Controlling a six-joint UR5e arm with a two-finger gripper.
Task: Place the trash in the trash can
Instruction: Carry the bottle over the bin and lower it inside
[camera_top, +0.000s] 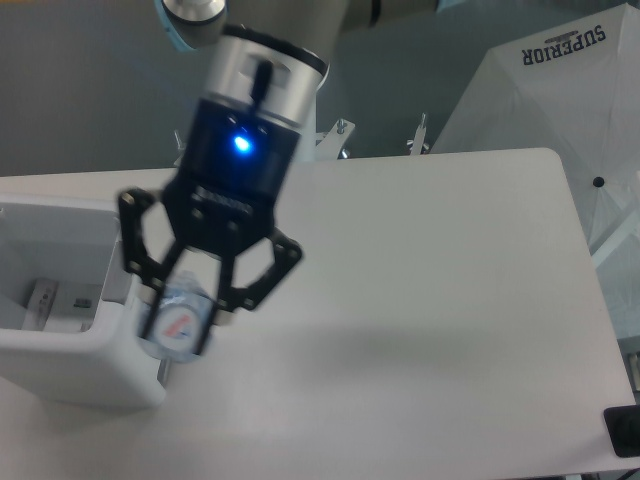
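Gripper (183, 322) fingers are clamped on the crushed bottle (180, 325), which hangs between them with its blue-red label facing the camera, lifted clear of the counter (440, 300). Directly under the gripper sits the near right corner of the trash can (90, 365), so the bottle looks to be over the thick rim rather than over the opening, though the view is motion-blurred and the height above the rim is hard to judge. To the left of the gripper, down inside the bin, lies the white pouch (55, 300) with its striped label, so one of the two items seems to be dealt with and this bottle is what remains.

The step in hand is the carry to the drop point. To do it well, the arm should travel further left of where the gripper is now, until the bottle sits over the middle of the opening and well inside the rim on all sides. Letting go from the present spot risks the bottle striking the rim and bouncing back onto the counter to the right. The bottle is light and crumpled, so it may tumble as it falls; a low release, just above the rim, should keep it inside. The fingers should part fully and the arm rise straight up afterwards.
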